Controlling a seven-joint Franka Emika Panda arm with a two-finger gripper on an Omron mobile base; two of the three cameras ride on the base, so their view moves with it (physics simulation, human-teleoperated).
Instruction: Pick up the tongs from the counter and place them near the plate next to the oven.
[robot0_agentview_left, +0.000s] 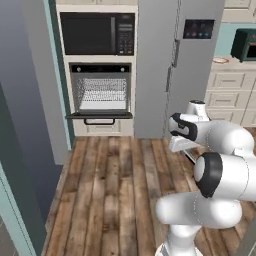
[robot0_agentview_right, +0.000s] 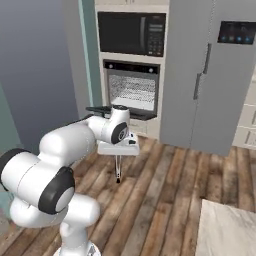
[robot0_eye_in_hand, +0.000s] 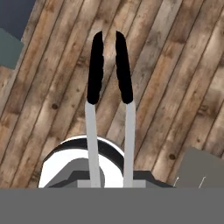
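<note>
**Tongs carried over the floor**

We fold our arm low, hand pointing down, gripper (robot0_agentview_right: 118, 159) closed on the tongs (robot0_eye_in_hand: 109, 87), which hang over the wood floor (robot0_agentview_right: 165, 200). Farther off stand the wall oven (robot0_agentview_left: 100, 90) and fridge (robot0_agentview_left: 175, 60). Far right, the green oven (robot0_agentview_left: 245, 45) sits beside the plate (robot0_agentview_left: 220, 60).

The tongs (robot0_eye_in_hand: 109, 87), grey arms ending in black tips, hang over the wood floor; the green oven (robot0_agentview_left: 245, 45) and plate (robot0_agentview_left: 220, 60) sit far off.

Wood-plank floor (robot0_agentview_left: 115, 190) supports the robot base. Far right desk (robot0_agentview_left: 225, 62), beside the refrigerator, carries plate (robot0_agentview_left: 220, 60) and green oven (robot0_agentview_left: 245, 45).
</note>
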